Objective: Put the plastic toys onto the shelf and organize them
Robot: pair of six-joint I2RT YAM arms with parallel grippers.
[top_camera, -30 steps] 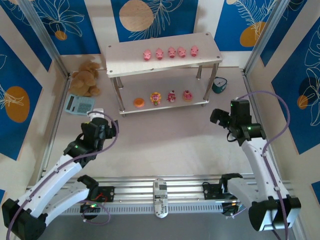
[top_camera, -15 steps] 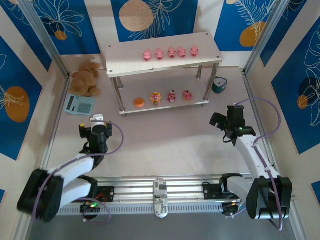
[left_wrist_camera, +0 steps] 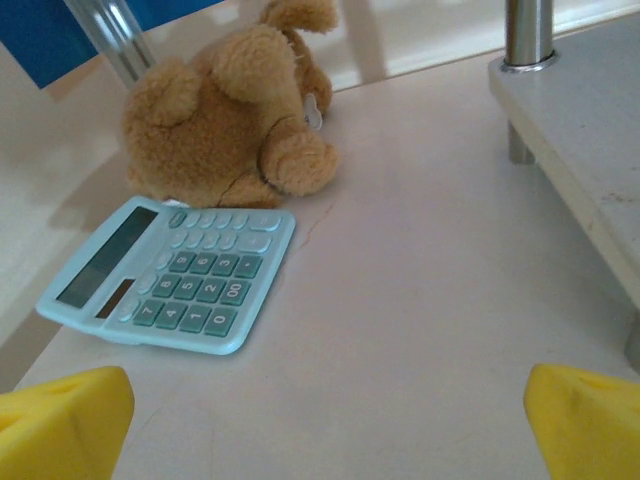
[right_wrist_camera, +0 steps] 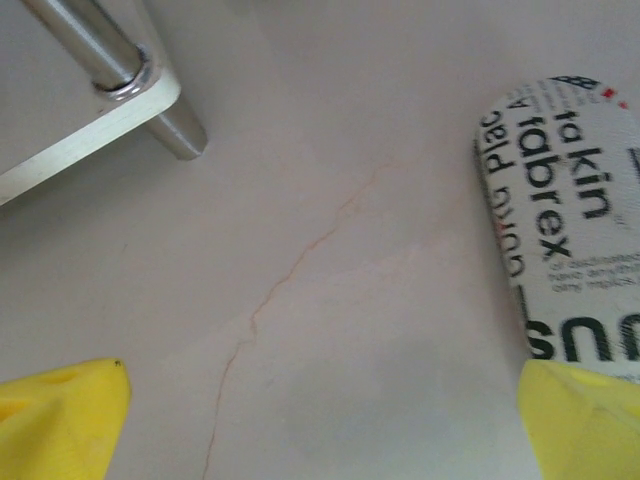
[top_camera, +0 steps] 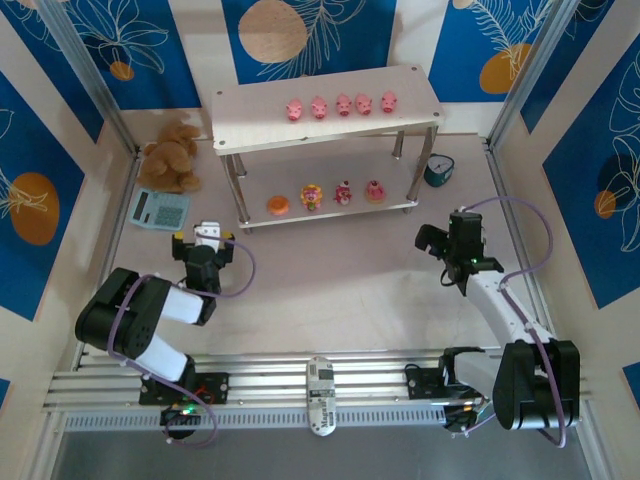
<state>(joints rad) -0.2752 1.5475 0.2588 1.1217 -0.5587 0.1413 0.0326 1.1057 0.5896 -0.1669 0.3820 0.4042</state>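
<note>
The shelf point(top_camera: 250, 115) has pale beige boards and shiny silver legs; its five piglets point(top_camera: 343, 104) are pink, the round piece point(top_camera: 277, 205) orange, and the three cupcake figures point(top_camera: 343, 192) seem pink and yellow, though they are small. The teddy bear point(left_wrist_camera: 235, 115) is tan-brown, the calculator point(left_wrist_camera: 175, 275) pale teal with darker keys, the wall panels point(top_camera: 350, 40) blue with white leaf outlines and orange discs.
</note>
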